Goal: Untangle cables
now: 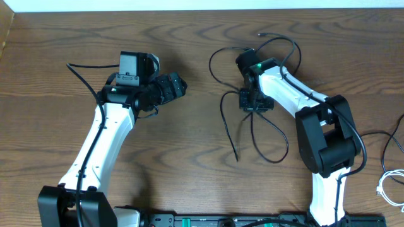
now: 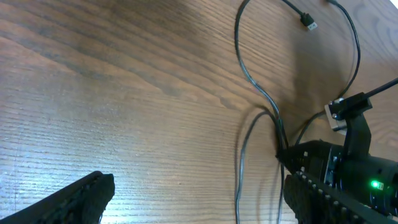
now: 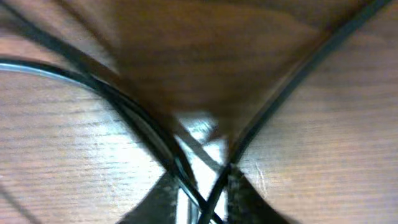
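The thin black cable (image 1: 230, 135) lies in loose crossing loops at the table's centre right, with one small plug (image 1: 261, 34) near the far edge. My right gripper (image 1: 254, 104) points down into the middle of the loops. In the right wrist view its fingers (image 3: 245, 199) have closed in on two crossing black cable (image 3: 298, 73) strands. My left gripper (image 1: 180, 85) hovers open to the left of the loops, nothing between its fingers (image 2: 81, 199). It looks at the black cable (image 2: 249, 74) and its plug (image 2: 309, 23). The white cable (image 1: 386, 186) lies apart at the right edge.
A thicker black arm cable (image 1: 379, 135) curls over the table at the right, near the white cable. The right arm's body (image 2: 354, 168) fills the lower right of the left wrist view. Bare wood lies between the two arms and at the far left.
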You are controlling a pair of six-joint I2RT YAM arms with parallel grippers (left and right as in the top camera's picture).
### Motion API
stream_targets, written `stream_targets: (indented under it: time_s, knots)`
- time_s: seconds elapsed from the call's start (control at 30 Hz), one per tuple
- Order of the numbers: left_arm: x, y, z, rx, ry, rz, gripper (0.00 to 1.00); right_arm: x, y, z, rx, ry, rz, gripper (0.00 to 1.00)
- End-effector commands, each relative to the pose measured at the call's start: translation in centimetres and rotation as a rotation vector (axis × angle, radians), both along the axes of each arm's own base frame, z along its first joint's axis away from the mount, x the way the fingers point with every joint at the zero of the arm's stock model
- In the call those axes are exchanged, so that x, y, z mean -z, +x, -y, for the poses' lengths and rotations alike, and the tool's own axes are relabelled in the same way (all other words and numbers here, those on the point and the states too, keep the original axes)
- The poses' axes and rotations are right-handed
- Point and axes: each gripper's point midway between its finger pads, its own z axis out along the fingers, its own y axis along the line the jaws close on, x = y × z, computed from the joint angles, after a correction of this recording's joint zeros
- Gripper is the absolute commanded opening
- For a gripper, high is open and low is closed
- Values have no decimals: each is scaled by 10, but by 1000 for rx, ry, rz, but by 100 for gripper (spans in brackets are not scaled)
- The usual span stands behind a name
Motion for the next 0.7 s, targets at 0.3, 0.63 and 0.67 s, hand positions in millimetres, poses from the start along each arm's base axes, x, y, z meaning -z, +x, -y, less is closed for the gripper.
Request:
stream_targets:
  time_s: [0.3, 0.63, 0.67]
  knots:
    - [-4, 1, -2, 0, 14, 19, 93, 17, -45, 3, -1, 1, -189, 22]
    - [-5, 3, -2, 0, 14, 25, 93, 15, -53, 2, 3, 13, -225, 1]
    - [-5, 3, -2, 0, 14, 24, 93, 16, -50, 1, 3, 18, -214, 1]
